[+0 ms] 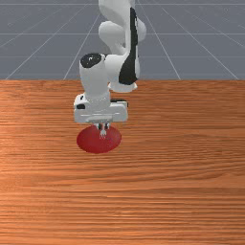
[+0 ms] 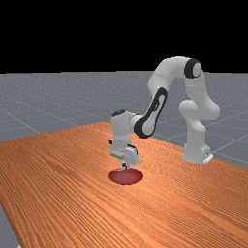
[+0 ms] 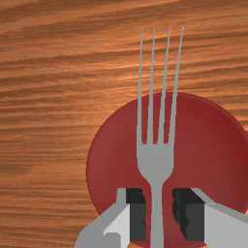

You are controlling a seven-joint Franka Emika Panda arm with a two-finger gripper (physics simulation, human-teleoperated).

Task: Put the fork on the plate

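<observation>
In the front view my gripper (image 1: 103, 126) is low over the red plate (image 1: 87, 141), pointing down, with the fork (image 1: 103, 134) at its fingertips. The far view has the plate (image 2: 127, 178) right below the hand. Seen from the wrist, the grey fork (image 3: 155, 162) runs out from between the fingers of the gripper (image 3: 159, 214), its tines reaching across the plate (image 3: 208, 145) and past its rim in that view. Red gaps part both fingers from the handle, so the gripper is open around it. Whether the fork touches the plate I cannot tell.
Wooden tabletop (image 1: 177, 167) surrounds the plate. The arm reaches in from the far view's right, and the table's edge runs along behind the hand in the front view.
</observation>
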